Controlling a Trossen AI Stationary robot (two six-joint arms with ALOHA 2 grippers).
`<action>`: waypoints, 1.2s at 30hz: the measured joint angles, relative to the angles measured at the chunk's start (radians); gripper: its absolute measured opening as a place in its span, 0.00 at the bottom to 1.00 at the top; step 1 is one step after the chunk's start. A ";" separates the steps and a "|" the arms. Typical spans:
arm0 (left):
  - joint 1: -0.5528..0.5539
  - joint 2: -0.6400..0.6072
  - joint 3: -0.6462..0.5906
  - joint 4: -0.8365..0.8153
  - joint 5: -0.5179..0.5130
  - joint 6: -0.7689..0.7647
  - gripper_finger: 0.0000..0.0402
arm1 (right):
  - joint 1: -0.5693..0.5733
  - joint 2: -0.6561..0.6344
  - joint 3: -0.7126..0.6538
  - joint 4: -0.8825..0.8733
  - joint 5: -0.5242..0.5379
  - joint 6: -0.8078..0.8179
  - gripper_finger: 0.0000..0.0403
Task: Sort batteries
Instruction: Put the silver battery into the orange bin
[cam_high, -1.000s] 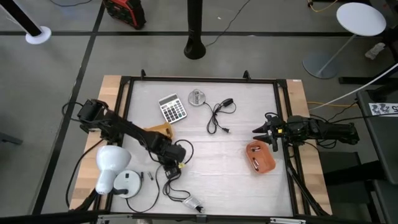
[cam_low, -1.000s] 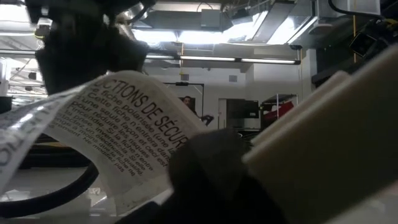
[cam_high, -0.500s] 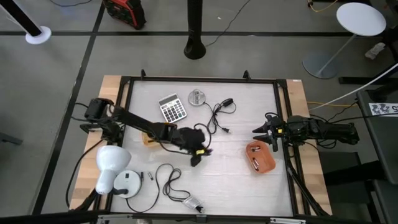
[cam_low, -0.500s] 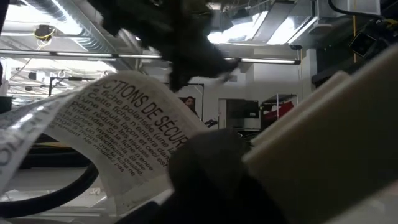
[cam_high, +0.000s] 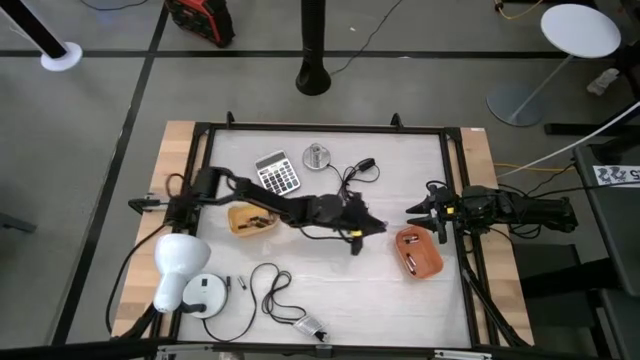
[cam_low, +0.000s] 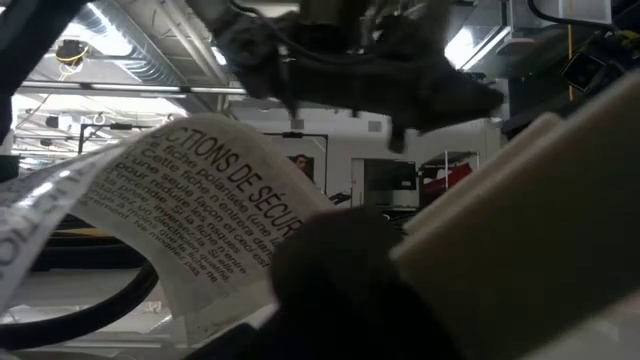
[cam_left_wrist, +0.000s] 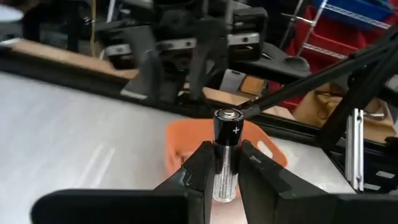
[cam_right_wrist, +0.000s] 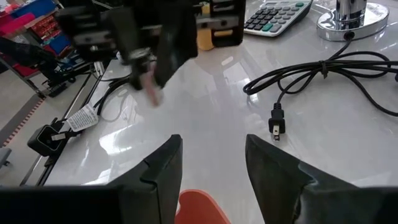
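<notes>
My left arm reaches across the table, and its gripper (cam_high: 357, 240) (cam_left_wrist: 225, 165) is shut on a battery (cam_left_wrist: 225, 155), dark with a silvery lower part and its plus end up. It hovers just left of the orange tray (cam_high: 418, 252) (cam_left_wrist: 186, 143), which holds batteries (cam_high: 410, 262). A yellow tray (cam_high: 250, 220) left of centre holds dark batteries too. Two loose batteries (cam_high: 235, 285) lie near the table's near left corner. My right gripper (cam_high: 425, 215) (cam_right_wrist: 211, 168) waits open at the table's right side, over the orange tray's far edge. My left gripper pinches the battery between its two fingers (cam_left_wrist: 198, 168), which sit on the battery's lower half (cam_left_wrist: 224, 177). The plus end (cam_left_wrist: 227, 114) stands out beyond the fingertips, so the battery lies along the fingers. It is lifted clear of the table.
A calculator (cam_high: 277, 173), a round silver disc-shaped object (cam_high: 317, 157) and a black plug cable (cam_high: 350, 185) lie at the far side. Another coiled cable (cam_high: 275, 290), a white lamp head (cam_high: 180, 262) and a round white thing (cam_high: 205, 295) lie near left. A printed label (cam_low: 190, 210) blocks the low view.
My left arm has swung from the near left part of the table, beside the coiled cable, toward the right edge, and now hovers next to the orange tray. The right arm has kept still.
</notes>
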 joint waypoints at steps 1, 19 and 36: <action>0.000 0.028 0.038 0.000 0.007 0.013 0.13 | 0.000 0.000 0.000 0.000 0.000 0.000 0.42; -0.068 0.406 0.507 -0.009 0.015 0.181 0.16 | 0.000 0.000 0.000 0.000 0.000 0.000 0.42; -0.044 0.377 0.520 -0.129 0.026 0.019 0.40 | 0.000 0.000 0.000 0.000 0.001 0.000 0.42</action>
